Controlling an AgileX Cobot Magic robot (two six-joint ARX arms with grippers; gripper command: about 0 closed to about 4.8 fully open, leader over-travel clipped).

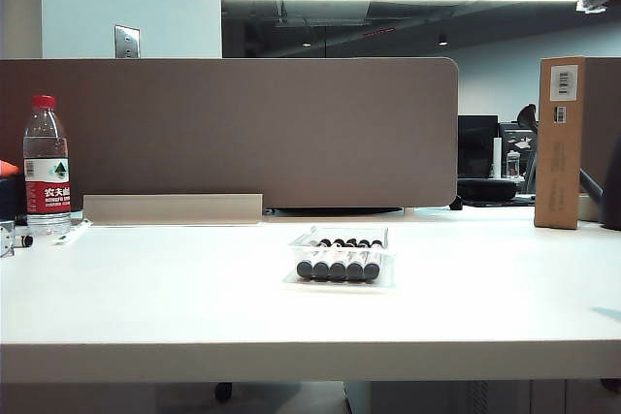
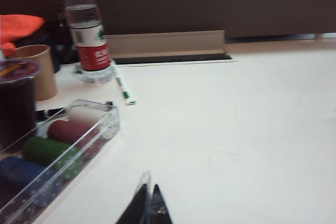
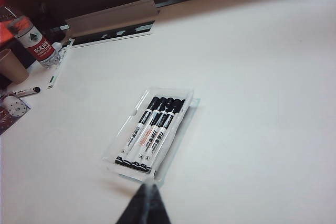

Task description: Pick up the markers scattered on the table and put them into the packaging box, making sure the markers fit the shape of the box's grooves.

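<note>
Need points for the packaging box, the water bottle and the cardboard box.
packaging box [image 3: 185,94]: right wrist view, clear plastic rim at its far corner.
water bottle [image 1: 46,184]: exterior view, red and white label.
cardboard box [image 1: 559,167]: exterior view, brown front face under the barcode labels.

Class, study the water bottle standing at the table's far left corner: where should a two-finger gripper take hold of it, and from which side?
Grip the water bottle across its round labelled body, from the open table side, fingers level. It stands upright against the partition, so the back is blocked, and its red cap is small. Both the left gripper and right gripper are shut and must open first.
</note>
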